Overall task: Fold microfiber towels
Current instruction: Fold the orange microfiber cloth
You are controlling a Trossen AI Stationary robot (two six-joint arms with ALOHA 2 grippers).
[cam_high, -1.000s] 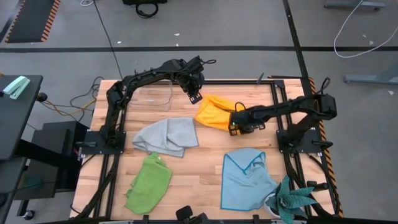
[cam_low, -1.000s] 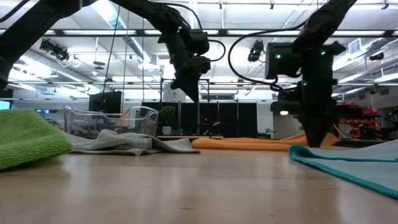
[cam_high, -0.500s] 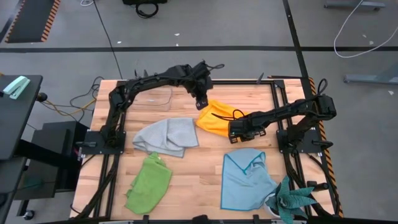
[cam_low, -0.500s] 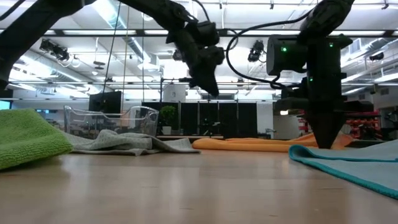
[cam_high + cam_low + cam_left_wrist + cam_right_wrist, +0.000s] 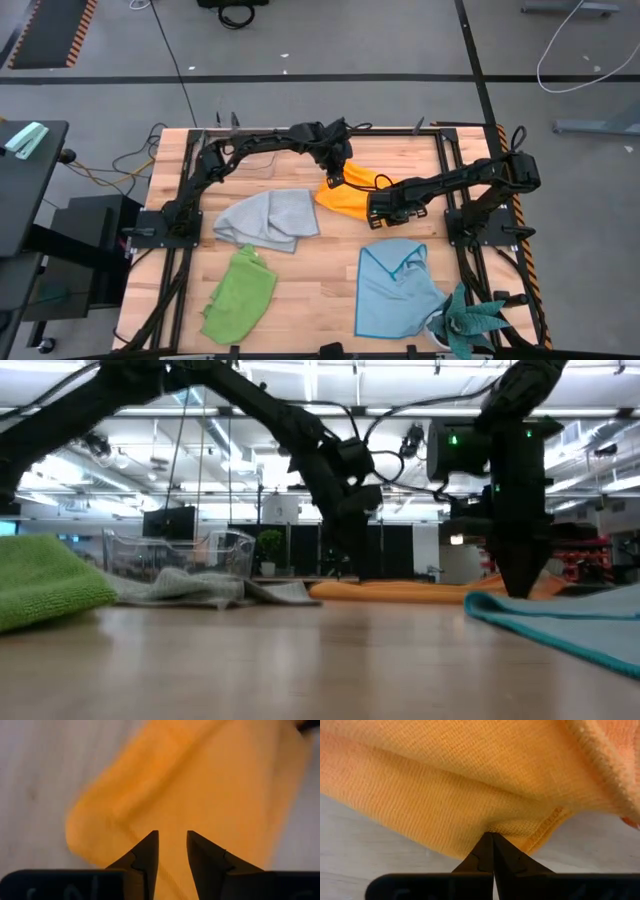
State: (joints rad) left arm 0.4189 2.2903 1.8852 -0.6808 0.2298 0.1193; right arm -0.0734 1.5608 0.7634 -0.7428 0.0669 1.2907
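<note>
The orange-yellow towel [image 5: 345, 195] lies crumpled on the table at the far middle. My left gripper [image 5: 172, 839] hangs open just above its far left part [image 5: 334, 180], fingers pointing steeply down with nothing between them. My right gripper [image 5: 492, 836] is shut on the towel's near right edge [image 5: 378, 211]. The grey towel [image 5: 268, 218], lime green towel [image 5: 240, 290] and light blue towel [image 5: 395, 290] lie loose on the table, nearer the front. My right gripper pinches the orange-yellow towel's hemmed edge [image 5: 542, 831] between its two fingertips, and the cloth puckers around them. The fingers come from above, pointing down [image 5: 520, 585]. The towel lies slack on the table.
A clear plastic box [image 5: 248, 155] stands at the far left, under my left arm. A teal spiky plant [image 5: 470, 322] sits at the near right corner. Bare wood shows between the green and blue towels.
My left gripper has swung toward the table's right edge and come down, from beside the clear box to just over the orange-yellow towel's far left part. My right gripper has stayed at the towel's edge.
</note>
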